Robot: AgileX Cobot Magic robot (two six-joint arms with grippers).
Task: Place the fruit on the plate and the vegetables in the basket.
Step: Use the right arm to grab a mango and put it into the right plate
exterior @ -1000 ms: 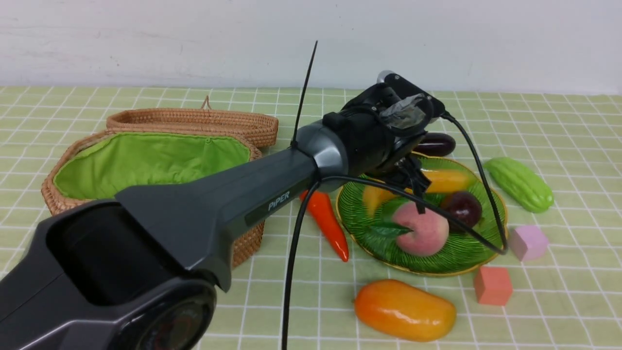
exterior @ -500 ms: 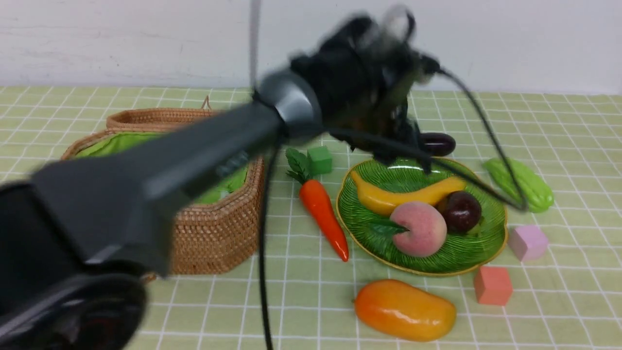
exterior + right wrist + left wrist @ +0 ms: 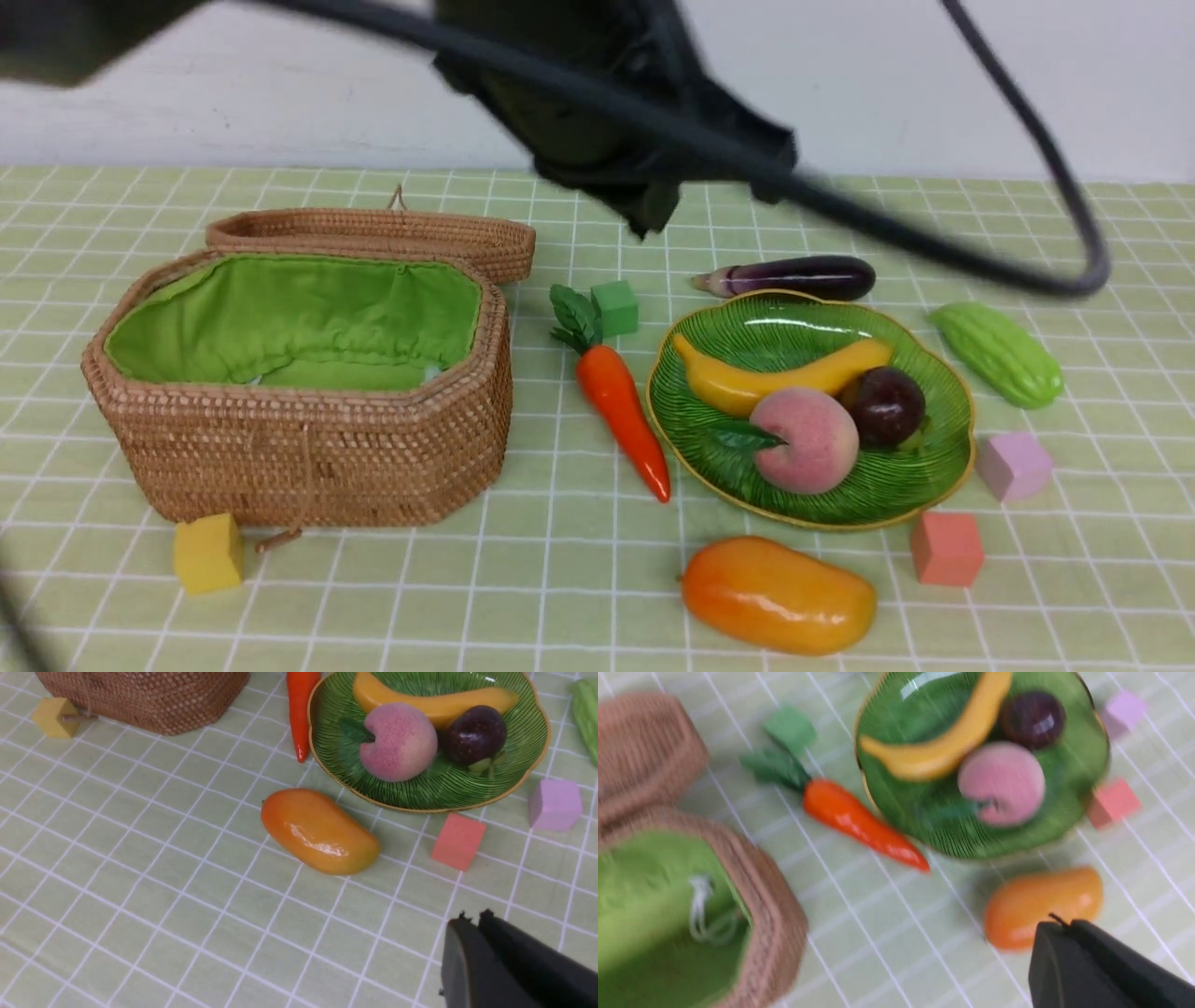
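In the front view the left arm (image 3: 607, 112) is seen only as a dark blur, cut off by the upper edge. In the smeared left wrist view the left gripper (image 3: 1062, 926) is shown pressed together with nothing in it; the right gripper (image 3: 474, 919) is also closed and empty. The banana (image 3: 775, 378), peach (image 3: 808, 439) and mangosteen (image 3: 887, 403) are laid on the plate (image 3: 896, 485); the mango (image 3: 780, 593) is seen on the worktop (image 3: 467, 597) before it. The carrot (image 3: 621, 411) is placed between plate and basket (image 3: 308, 457), the eggplant (image 3: 794, 277) behind the plate, the bitter gourd (image 3: 999, 353) at its right. The basket floor is partly hidden by the front wall
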